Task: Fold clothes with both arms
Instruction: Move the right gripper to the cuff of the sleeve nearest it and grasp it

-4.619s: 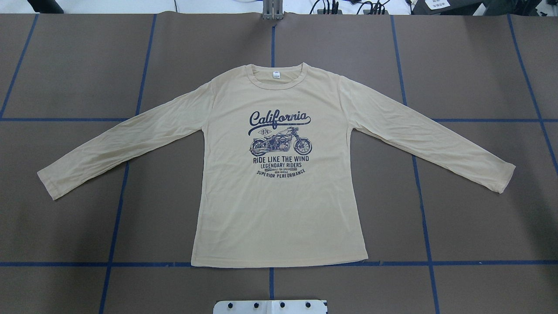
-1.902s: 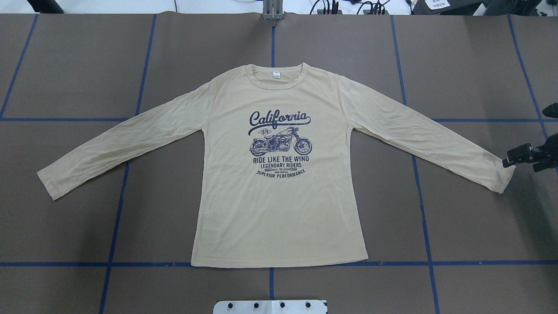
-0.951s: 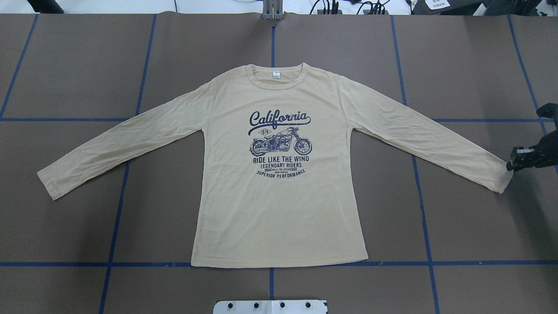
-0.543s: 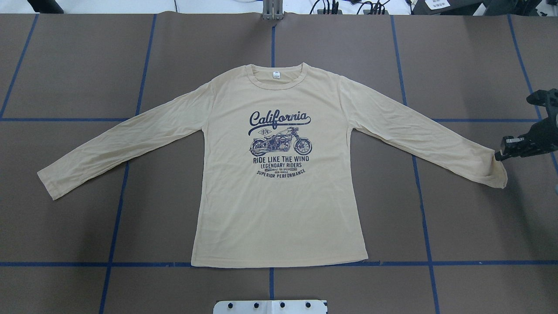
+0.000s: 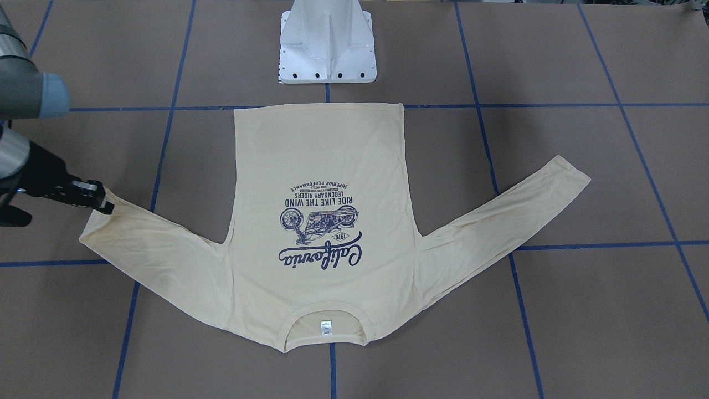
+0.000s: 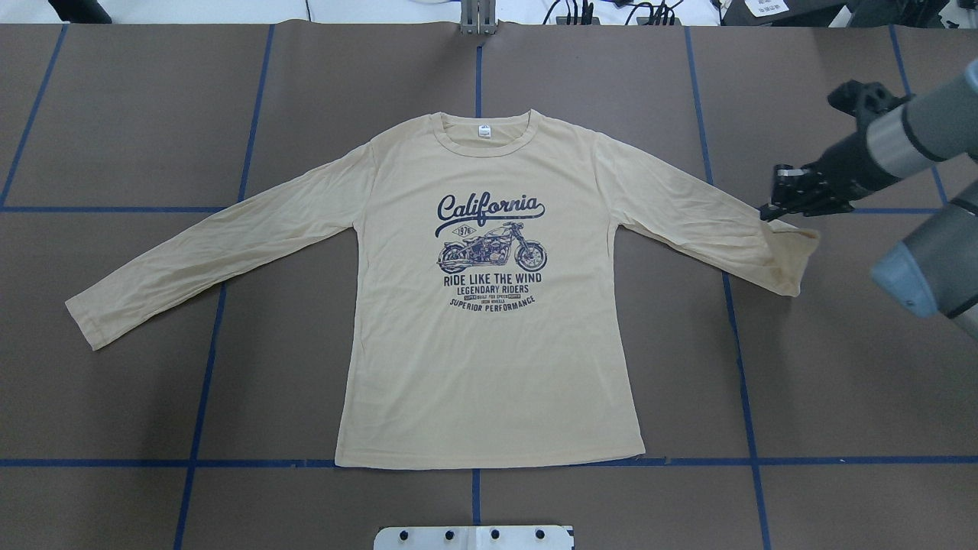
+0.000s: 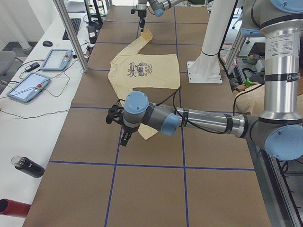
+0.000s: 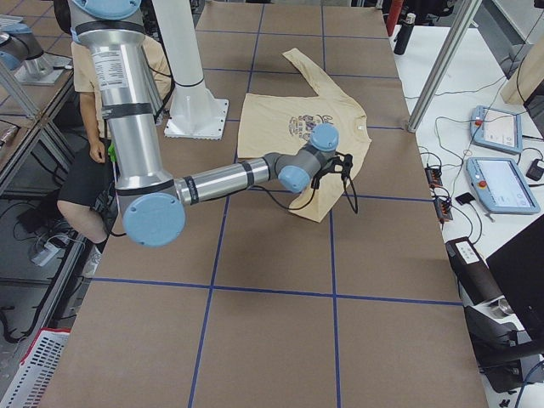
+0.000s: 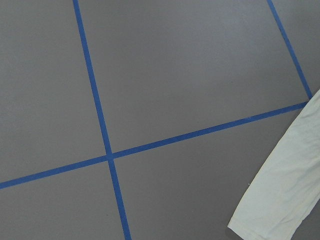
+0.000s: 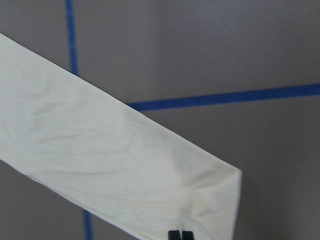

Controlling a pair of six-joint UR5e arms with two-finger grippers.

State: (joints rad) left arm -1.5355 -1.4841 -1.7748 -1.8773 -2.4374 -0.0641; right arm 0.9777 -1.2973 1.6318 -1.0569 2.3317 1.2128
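Right fingers (image 6: 767,213) pinching cuff (image 6: 795,260) of shirt (image 6: 489,367) | left fingers (image 7: 125,137): cannot tell | advise: carry cuff low toward print (image 6: 490,246) ahead of fingers, no dragging.

Brown paper covers a wide table (image 6: 114,114), which is marked into large squares by blue tape lines (image 6: 202,382). A white metal pedestal (image 5: 327,41) is bolted down at the middle of one long edge. Across the table from the pedestal runs a white desk (image 7: 33,127) that carries a control tablet (image 7: 28,86), a second tablet (image 7: 57,59), a black keyboard (image 7: 75,26), a mouse (image 7: 47,43) and loose cables. An aluminium post (image 7: 71,33) rises at the table edge facing the pedestal. A black bottle (image 7: 28,166) and a red bottle (image 7: 12,208) stand on the desk. A person (image 8: 81,195) sits behind the pedestal. The light is bright and even.
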